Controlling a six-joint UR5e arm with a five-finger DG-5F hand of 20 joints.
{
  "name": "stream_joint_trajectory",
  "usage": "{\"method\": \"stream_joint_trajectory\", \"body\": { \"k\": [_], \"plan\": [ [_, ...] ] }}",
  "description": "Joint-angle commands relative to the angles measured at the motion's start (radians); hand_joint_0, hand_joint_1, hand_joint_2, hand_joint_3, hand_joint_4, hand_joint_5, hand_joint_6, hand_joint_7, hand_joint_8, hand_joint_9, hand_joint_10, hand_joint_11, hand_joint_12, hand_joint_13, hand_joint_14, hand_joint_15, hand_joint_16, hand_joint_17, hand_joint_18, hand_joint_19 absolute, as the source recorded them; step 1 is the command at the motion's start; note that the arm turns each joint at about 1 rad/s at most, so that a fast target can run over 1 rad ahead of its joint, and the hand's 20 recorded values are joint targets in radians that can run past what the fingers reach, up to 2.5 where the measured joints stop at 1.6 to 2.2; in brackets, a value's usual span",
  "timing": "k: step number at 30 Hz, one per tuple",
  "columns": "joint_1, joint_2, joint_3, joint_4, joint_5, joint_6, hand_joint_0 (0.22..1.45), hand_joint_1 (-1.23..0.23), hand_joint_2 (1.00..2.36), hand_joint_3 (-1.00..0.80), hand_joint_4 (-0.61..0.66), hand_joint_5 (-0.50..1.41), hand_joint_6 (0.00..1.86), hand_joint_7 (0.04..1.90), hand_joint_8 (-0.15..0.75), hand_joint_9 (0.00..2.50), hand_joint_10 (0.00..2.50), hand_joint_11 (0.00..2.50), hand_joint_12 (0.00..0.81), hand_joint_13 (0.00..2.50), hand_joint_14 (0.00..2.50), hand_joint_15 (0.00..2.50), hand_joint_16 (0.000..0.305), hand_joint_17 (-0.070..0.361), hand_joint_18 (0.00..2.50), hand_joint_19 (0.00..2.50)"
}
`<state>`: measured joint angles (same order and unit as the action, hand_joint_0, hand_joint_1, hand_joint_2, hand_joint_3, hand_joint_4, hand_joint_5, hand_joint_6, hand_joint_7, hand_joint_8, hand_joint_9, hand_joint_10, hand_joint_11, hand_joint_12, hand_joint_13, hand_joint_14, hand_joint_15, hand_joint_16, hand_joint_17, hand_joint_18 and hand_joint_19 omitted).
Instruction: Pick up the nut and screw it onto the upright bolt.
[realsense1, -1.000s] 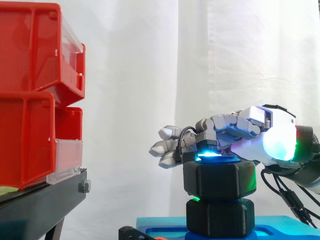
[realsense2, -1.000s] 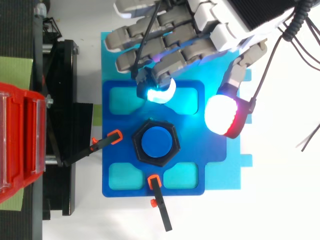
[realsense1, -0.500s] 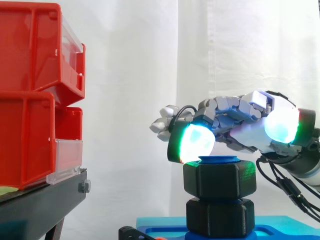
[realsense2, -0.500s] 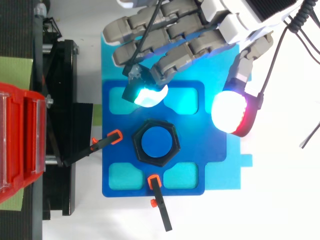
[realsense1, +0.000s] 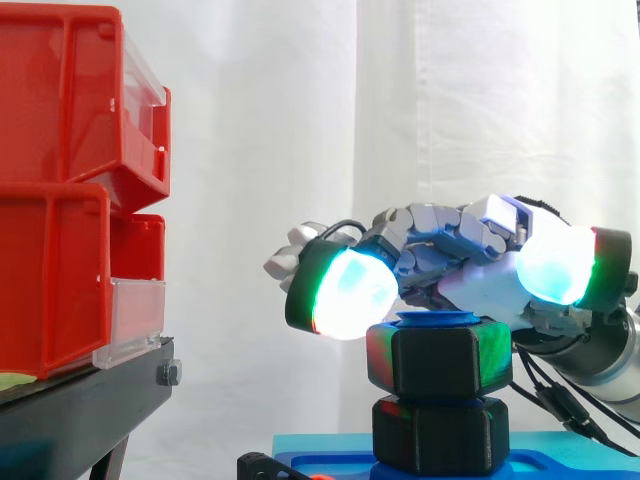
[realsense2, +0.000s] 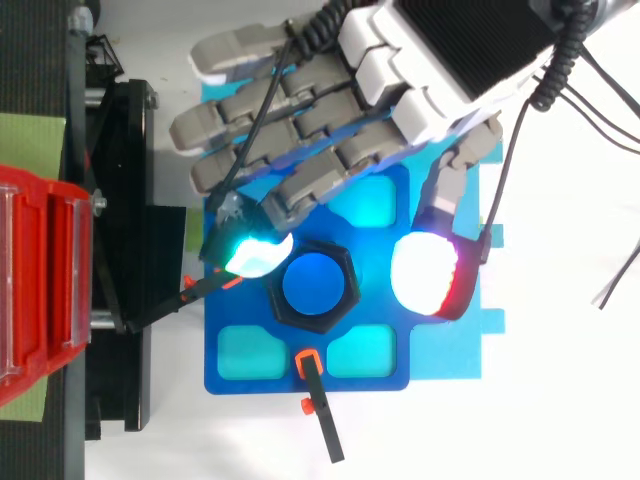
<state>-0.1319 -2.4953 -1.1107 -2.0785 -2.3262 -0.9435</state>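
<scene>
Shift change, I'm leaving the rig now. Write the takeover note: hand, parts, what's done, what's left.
The hand is open above the nut, with glowing pads on either side of it, gripping nothing.
The nut sits at the top of the upright bolt, over a second black hex piece on the blue plate.
Done: nut is on the bolt.
Left: probably close the fingers on the nut and turn it down; thread engagement cannot be seen.

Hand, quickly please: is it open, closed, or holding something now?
Hand: open, holding nothing; its relaxed fingers hover over the black hexagonal nut, which sits on the blue upright bolt.
</scene>
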Motion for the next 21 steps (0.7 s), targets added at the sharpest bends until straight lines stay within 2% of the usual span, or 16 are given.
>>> {"method": "stream_joint_trajectory", "body": {
  "k": [1, 14, 21],
  "plan": [
    [0.011, 0.0, 0.003, 0.002, 0.013, 0.006, 0.47, -0.16, 1.0, -0.5, 0.18, -0.2, 0.5, 0.65, 0.217, 0.36, 0.0, 0.0, 0.298, 0.21, 0.0, 0.0, 0.034, 0.076, 0.0, 0.0],
    [0.035, -0.002, 0.003, 0.006, 0.044, 0.006, 0.47, -0.15, 1.0, -0.5, 0.15, -0.22, 0.5, 0.63, 0.205, 0.3, 0.0, 0.0, 0.303, 0.17, 0.0, 0.0, 0.035, 0.078, 0.0, 0.0],
    [0.049, -0.002, 0.003, 0.006, 0.048, 0.006, 0.46, -0.14, 1.0, -0.5, 0.14, -0.22, 0.5, 0.63, 0.204, 0.29, 0.0, 0.0, 0.304, 0.15, 0.0, 0.0, 0.035, 0.078, 0.0, 0.0]
  ]
}}
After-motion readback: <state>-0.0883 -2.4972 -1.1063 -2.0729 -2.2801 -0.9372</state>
